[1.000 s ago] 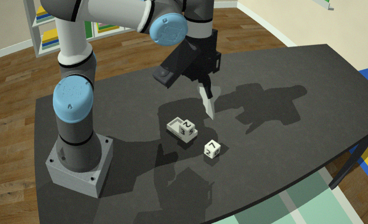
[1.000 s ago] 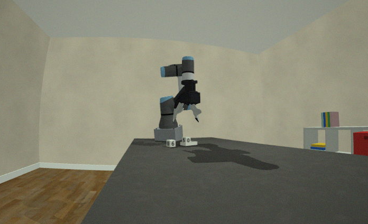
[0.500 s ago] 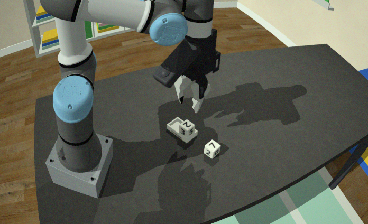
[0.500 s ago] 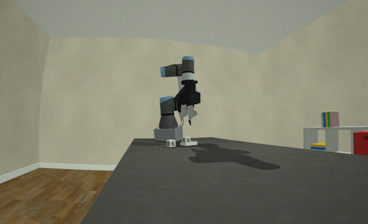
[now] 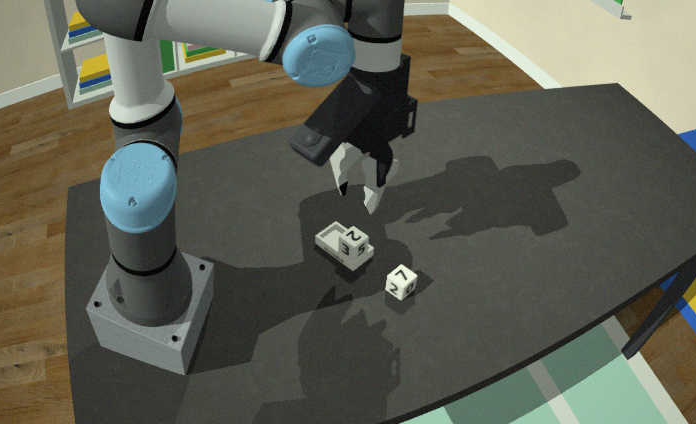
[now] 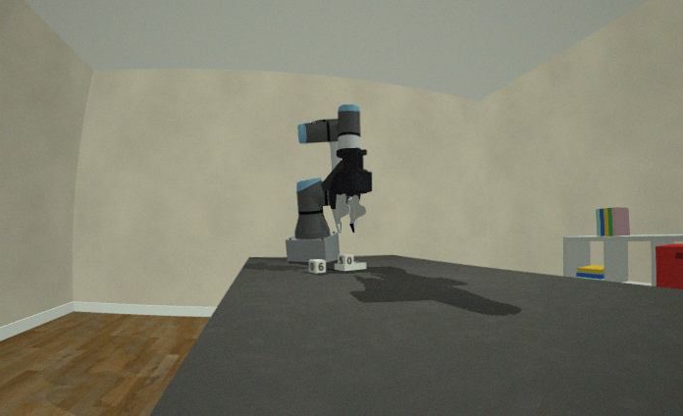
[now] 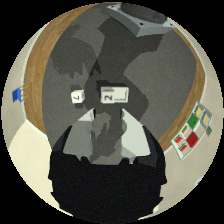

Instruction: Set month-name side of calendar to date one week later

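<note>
The off-white tray (image 5: 326, 246) (image 6: 357, 266) (image 7: 121, 94) has tiny lettering, too small to read, on its long side facing the top camera. One white cube (image 5: 353, 242) (image 6: 345, 259) (image 7: 108, 95) sits in the tray's right end, with 3 on the lettered side, 5 on the end side, 2 on top and 0 on the back; the left end is bare. The other cube (image 5: 401, 282) (image 6: 317, 266) (image 7: 77, 96) stands flat on the table, off the tray's right end, showing 7 on top and 2, 0 and 6 on its sides. My gripper (image 5: 356, 202) (image 6: 345, 230) (image 7: 108, 109) is partly open and empty, above and behind the tray.
The arm's grey base block (image 5: 140, 337) (image 6: 308, 248) stands on the dark table (image 5: 540, 136) to the left of the tray. The arm's shadows fall across the table around the tray. Shelves (image 5: 66, 63) (image 6: 576, 250) stand beyond the table.
</note>
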